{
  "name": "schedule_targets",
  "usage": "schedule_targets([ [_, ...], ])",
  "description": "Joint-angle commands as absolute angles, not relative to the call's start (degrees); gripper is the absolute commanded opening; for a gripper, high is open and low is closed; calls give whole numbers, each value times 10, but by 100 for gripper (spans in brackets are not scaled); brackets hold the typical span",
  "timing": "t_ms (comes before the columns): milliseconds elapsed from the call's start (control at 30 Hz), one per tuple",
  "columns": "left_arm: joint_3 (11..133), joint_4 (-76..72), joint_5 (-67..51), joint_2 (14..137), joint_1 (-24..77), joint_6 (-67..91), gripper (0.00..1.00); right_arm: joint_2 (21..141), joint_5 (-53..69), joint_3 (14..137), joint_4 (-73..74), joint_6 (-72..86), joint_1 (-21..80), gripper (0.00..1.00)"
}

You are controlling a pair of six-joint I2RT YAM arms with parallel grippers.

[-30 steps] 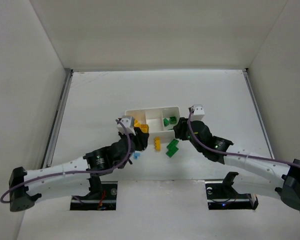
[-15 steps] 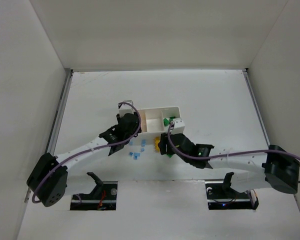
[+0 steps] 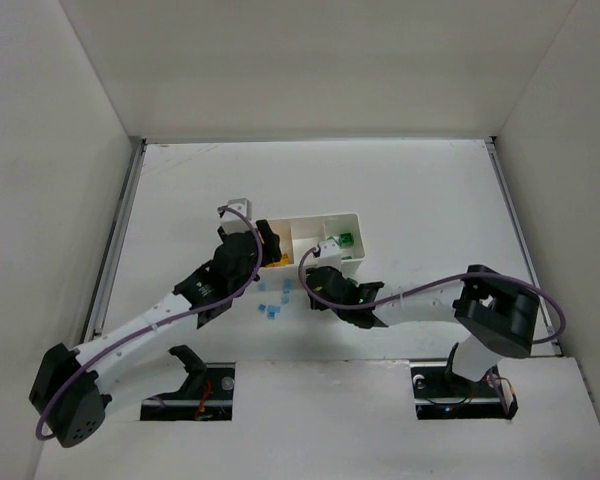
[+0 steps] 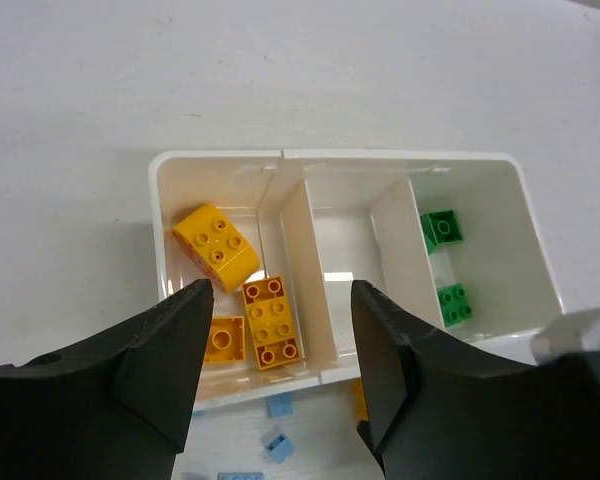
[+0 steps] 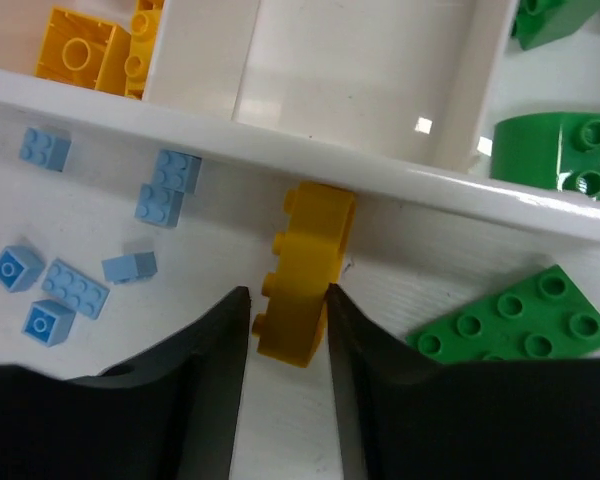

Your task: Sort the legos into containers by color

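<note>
We see a glossy, smooth white plastic tray (image 4: 470, 178); the yellow brick (image 5: 305, 260) and green bricks (image 5: 510, 320) are shiny moulded plastic; the table (image 4: 280, 70) looks matt, faintly grained.

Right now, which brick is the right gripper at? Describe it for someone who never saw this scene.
Find the white tray and its wall nearest the arms. On the table, against the outside of that wall, lies one yellow brick, between the fingers of the right gripper. To its left lie light blue bricks, to its right a green plate; the other yellow bricks sit inside the tray.
</note>
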State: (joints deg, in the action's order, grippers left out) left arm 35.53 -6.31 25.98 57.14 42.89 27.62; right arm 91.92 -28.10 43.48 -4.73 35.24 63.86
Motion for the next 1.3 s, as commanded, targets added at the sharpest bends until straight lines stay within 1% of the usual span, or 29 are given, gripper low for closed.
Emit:
schedule_targets([
  [0,323,-45,276,525,442,291,54,936,-295,470,-69,354,643,33],
  [33,314,-36,279,510,444,294,54,930,-298,471,-59,358,644,25],
  [100,301,-12,282,481,445,303,54,902,-308,466,-39,367,657,21],
  [300,260,35,280,402,440,326,54,764,-305,468,39,367,706,22],
  [400,253,55,272,380,448,343,53,725,-300,491,40,353,709,22],
  [533,243,72,283,350,476,368,51,775,-265,547,-22,303,661,23],
  [667,232,80,287,333,504,389,46,888,-235,632,-68,278,616,24],
  [733,229,77,291,334,529,396,44,930,-228,668,-69,282,600,27],
  [767,229,76,295,336,537,397,44,946,-222,682,-69,285,595,30],
  [867,224,62,314,345,579,398,44,964,-209,704,-69,288,584,47],
  [900,221,52,318,352,592,398,44,959,-210,703,-69,289,583,51],
  [967,216,25,322,372,614,398,44,936,-214,689,-73,289,578,56],
  [1067,222,-28,313,430,645,392,45,885,-225,649,-74,290,563,56],
  [1267,270,-169,287,605,703,353,48,729,-271,483,-79,317,537,52],
])
